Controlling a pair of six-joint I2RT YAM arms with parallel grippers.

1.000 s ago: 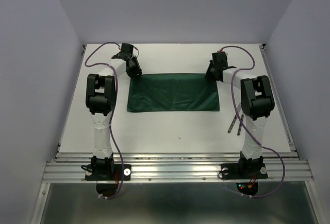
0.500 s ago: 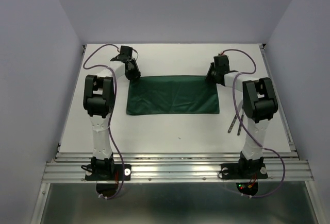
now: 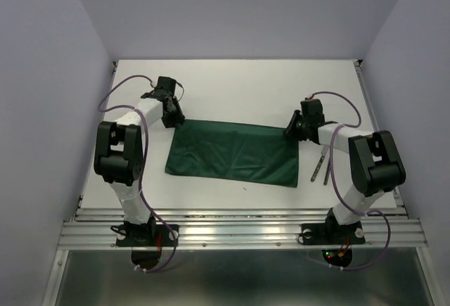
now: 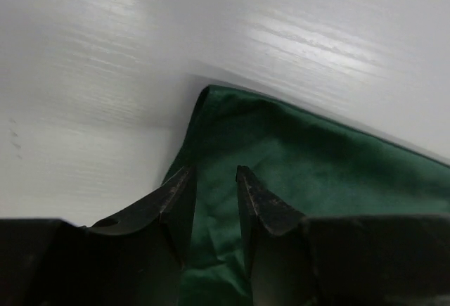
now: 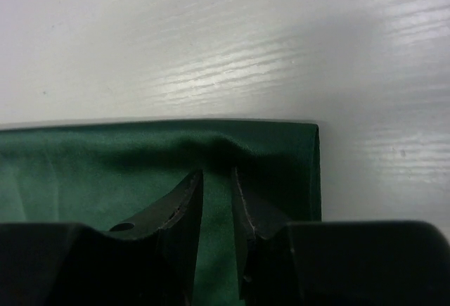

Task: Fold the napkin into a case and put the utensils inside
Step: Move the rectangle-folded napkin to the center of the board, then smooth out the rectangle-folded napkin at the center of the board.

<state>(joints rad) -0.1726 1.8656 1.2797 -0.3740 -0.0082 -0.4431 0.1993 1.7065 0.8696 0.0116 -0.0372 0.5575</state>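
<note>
The napkin [image 3: 232,153] is laid flat on the white table [image 3: 239,81], folded into a wide dark green rectangle and turned slightly, so that its right end sits nearer the near edge than its left end. The left gripper [image 3: 171,114] is positioned at the far left corner of the cloth, and the right gripper [image 3: 294,126] at the far right corner. In the left wrist view, the two dark fingers [image 4: 176,197] are seen drawn close together with only a narrow gap, and that gap is filled by green cloth. Creases in the fabric run toward the fingertips, and the pointed corner of the napkin is visible just beyond them. The left gripper is therefore read as pinching the napkin near its corner. The same condition is shown in the right wrist view. There the fingers are brought near each other, a raised pucker of cloth leads into the gap between them, and the far and right edges of the napkin are visible just beyond. The right gripper is likewise read as pinching the napkin. The utensils [image 3: 320,169] are laid side by side on the table just to the right of the napkin, apart from it and close beside the right arm [image 3: 373,162]. Fork and knife cannot be told apart at this size.
</note>
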